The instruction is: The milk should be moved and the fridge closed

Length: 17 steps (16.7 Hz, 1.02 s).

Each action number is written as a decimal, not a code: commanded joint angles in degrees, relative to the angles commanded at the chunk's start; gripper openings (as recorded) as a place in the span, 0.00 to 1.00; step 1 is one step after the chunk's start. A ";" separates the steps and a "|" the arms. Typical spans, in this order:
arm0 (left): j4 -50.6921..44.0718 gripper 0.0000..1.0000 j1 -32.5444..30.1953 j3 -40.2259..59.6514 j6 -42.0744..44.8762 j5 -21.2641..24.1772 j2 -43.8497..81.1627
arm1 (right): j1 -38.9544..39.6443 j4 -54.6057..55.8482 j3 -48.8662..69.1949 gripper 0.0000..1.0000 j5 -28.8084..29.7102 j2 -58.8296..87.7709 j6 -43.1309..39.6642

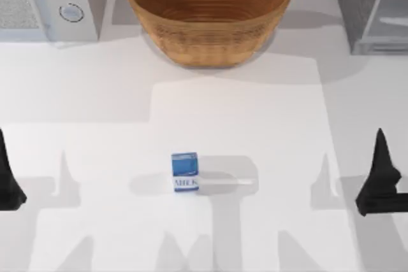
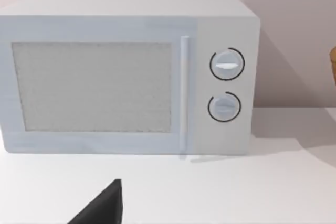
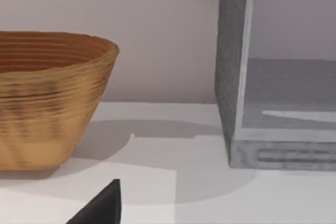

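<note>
We see the milk standing upright on the white worktop, near its front middle, well apart from both arms. Behind it, at the back centre, sits the wicker bowl. The fridge stands at the back right corner — its interior shows in the right wrist view, so it looks open. The white microwave with two round knobs occupies the back left corner. Our left gripper rests at the left edge and our right gripper at the right edge — for both we cannot tell whether the fingers are apart or together; neither touches anything.
</note>
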 joint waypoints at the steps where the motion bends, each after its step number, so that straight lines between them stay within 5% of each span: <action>1: 0.00 1.00 0.00 0.00 0.00 0.00 0.00 | 1.24 1.39 0.05 1.00 1.81 1.47 0.03; 10: 0.00 1.00 0.00 0.00 0.00 0.00 0.00 | 2.78 4.22 1.31 1.00 4.19 4.68 0.06; 17: 0.00 1.00 0.00 0.00 0.00 0.00 0.00 | 9.60 18.32 15.50 1.00 10.37 29.99 -0.42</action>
